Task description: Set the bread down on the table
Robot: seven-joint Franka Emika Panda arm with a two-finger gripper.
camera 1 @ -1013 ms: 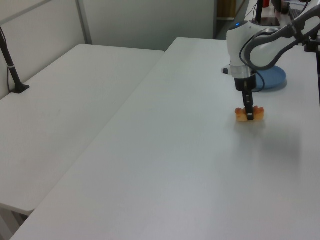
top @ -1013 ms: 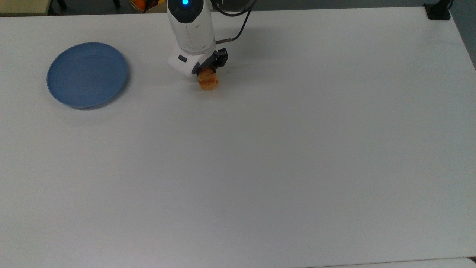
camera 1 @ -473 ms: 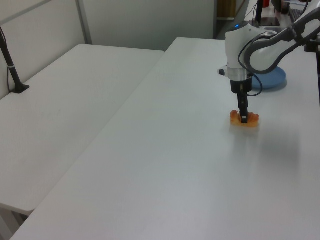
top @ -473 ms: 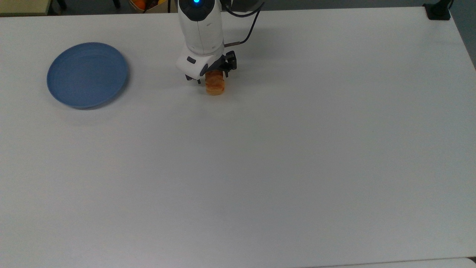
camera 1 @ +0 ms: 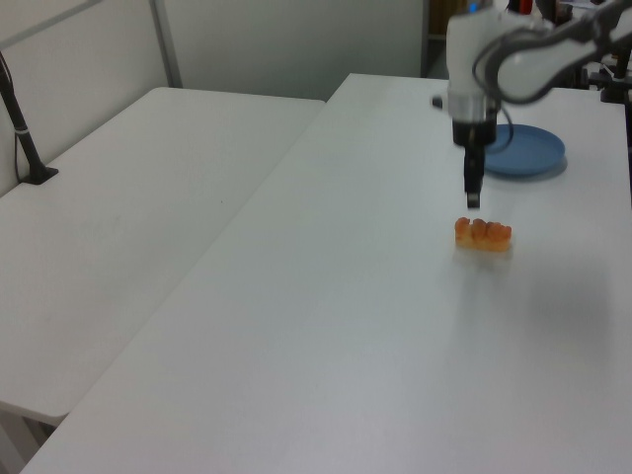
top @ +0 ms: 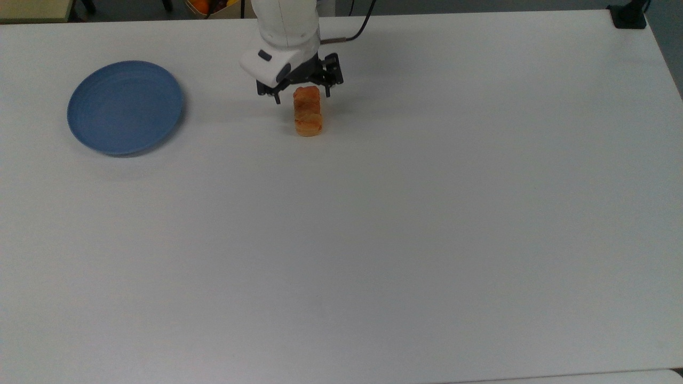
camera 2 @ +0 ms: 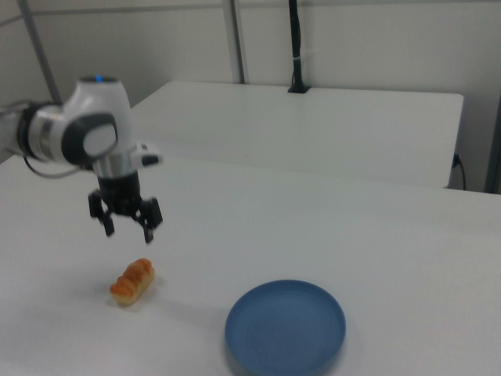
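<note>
Bread, a small oblong golden-orange flaky pastry roll (top: 308, 118), lies flat on the plain white matte tabletop (top: 373, 224), w/ the round blue plate (top: 125, 106) well apart. Black two-finger gripper (camera 2: 127, 229) hangs above the roll, not touching; fingers spread apart, holding nothing.

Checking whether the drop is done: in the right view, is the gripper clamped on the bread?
No, the gripper hangs open above the bread, which lies on the table.
</note>
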